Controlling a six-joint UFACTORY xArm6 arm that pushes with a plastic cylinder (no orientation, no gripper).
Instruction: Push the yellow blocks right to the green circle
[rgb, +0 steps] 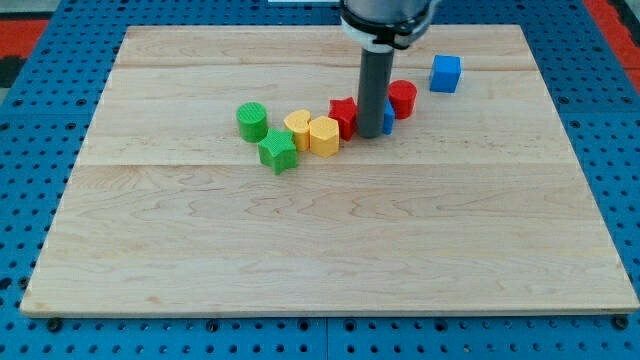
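Yellow blocks (311, 132) sit mid-board, touching, just right of green circle (252, 121) and green star (278, 151) — your tip (369, 134) holds nothing, grounded right beside red block (344, 116), placed to shove leftward

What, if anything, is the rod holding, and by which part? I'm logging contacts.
Nothing is held; a rod cannot grip. My tip stands between the red star and a mostly hidden blue block, right of the yellow blocks.
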